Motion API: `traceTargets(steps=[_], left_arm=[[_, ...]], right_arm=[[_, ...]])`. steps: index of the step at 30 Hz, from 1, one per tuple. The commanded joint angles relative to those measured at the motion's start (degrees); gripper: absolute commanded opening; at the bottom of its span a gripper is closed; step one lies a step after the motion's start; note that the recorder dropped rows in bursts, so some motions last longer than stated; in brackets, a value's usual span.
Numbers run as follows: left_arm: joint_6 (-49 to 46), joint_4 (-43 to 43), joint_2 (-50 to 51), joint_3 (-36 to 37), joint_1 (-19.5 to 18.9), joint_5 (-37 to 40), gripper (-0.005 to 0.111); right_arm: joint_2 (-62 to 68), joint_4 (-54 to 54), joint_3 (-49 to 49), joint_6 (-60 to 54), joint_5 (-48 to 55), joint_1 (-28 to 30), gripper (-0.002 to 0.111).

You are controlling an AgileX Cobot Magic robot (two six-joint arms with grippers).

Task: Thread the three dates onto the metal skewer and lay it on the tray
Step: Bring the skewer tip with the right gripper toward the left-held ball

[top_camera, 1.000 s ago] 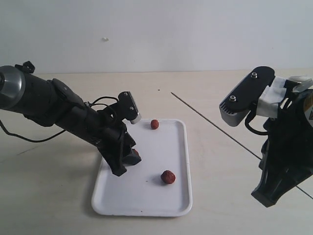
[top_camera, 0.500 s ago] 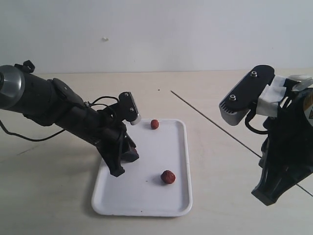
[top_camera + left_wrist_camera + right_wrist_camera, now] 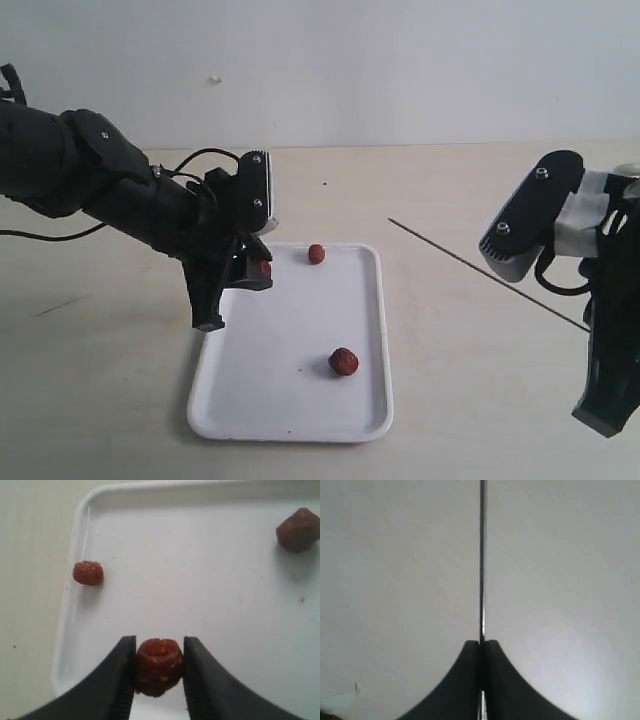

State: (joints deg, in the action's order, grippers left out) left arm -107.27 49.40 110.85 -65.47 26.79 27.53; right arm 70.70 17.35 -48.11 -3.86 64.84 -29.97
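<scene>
Metal skewer point(image 3: 480, 270) end behind right arm point(image 3: 612, 340)

Setting: a robotics lab or test bench is indicated; nothing domestic is shown.
Equipment: two black robot arms are mounted at either side of the work area, the left arm point(image 3: 90, 185) and the right arm point(image 3: 612, 345), and each is fitted with a boxy wrist camera unit point(image 3: 525, 215).
Wiring: an exposed black cable point(image 3: 207, 151) is looped along the left arm.
Surface: a plain, pale wood-look tabletop point(image 3: 110, 420) is used as the bench.
Backdrop: a blank white wall point(image 3: 400, 70) is seen behind it.
Work items: a white tray point(image 3: 300, 405) with small dates point(image 3: 344, 361) is laid out between the arms.
</scene>
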Motion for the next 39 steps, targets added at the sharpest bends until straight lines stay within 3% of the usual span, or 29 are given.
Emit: traceTargets(steps=[1, 5, 11, 18, 29, 39], left_arm=[[-8.3, 0.1, -1.9, 0.0, 0.1, 0.5, 0.032], [-13.0, 1.6, -2.3, 0.0, 0.8, -1.6, 0.032], [-13.0, -4.8, -2.4, 0.0, 5.8, -11.5, 0.032], [-13.0, -6.0, -2.4, 0.0, 7.5, -13.2, 0.032], [-13.0, -6.0, -2.4, 0.0, 7.5, -14.6, 0.032], [-13.0, -5.8, -2.4, 0.0, 7.5, -14.6, 0.032]], right_arm=[[4.1, 0.8, 0.3, -4.2, -0.5, 0.2, 0.0], [11.3, 8.1, 0.3, -5.1, -2.0, 0.2, 0.0], [18.5, 18.3, 0.2, -3.8, -13.7, 0.2, 0.0], [18.8, 23.6, 0.2, -3.6, -28.7, 0.2, 0.0], [19.4, 23.4, 0.2, -1.4, -24.8, 0.2, 0.0], [19.9, 23.5, 0.2, 1.1, -27.2, 0.2, 0.0]])
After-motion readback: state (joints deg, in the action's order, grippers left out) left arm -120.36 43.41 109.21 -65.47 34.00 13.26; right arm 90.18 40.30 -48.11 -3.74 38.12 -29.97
